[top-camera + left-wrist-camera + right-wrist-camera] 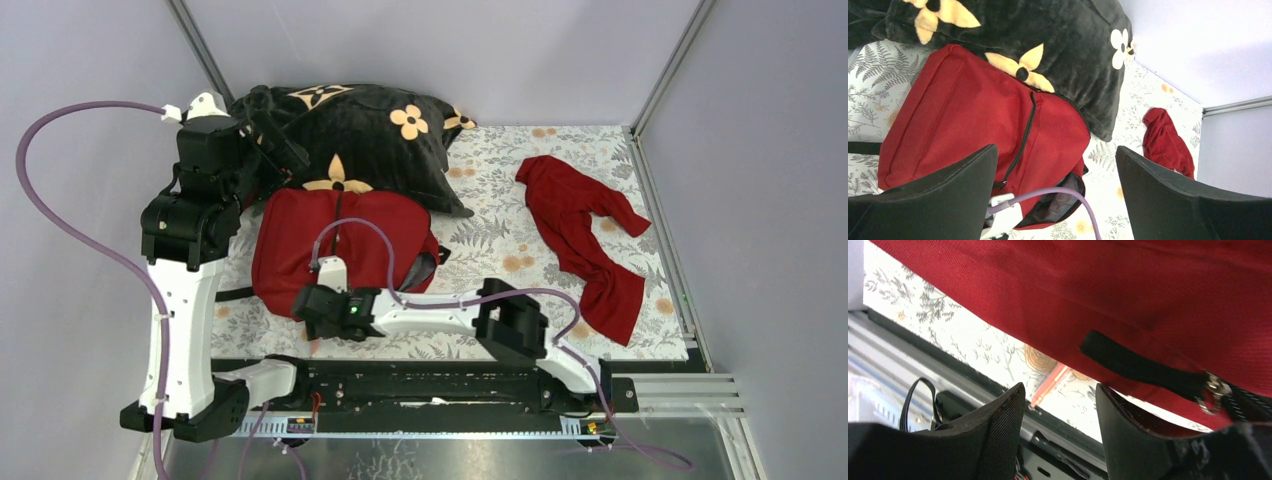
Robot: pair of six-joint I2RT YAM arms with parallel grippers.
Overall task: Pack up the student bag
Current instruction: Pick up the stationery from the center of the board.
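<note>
Pale grey walls point(420, 50) enclose a table under a fern-and-flower cloth point(560, 180). A black plush blanket with orange flowers point(370, 150) is heaped at the back. The student bag point(300, 235), dark red, lies left of centre with its far edge tucked against the blanket. A limp red garment point(585, 225) lies well apart on the right.

The left arm point(185, 300) rises at the left edge; its left gripper point(1056, 150) hangs above the bag, jaws spread wide and holding nothing. The right arm point(440, 312) reaches low across the front, its right gripper point(1059, 387) at the bag's near edge beside a black strap point(1138, 365), jaws partly apart and holding nothing.
</note>
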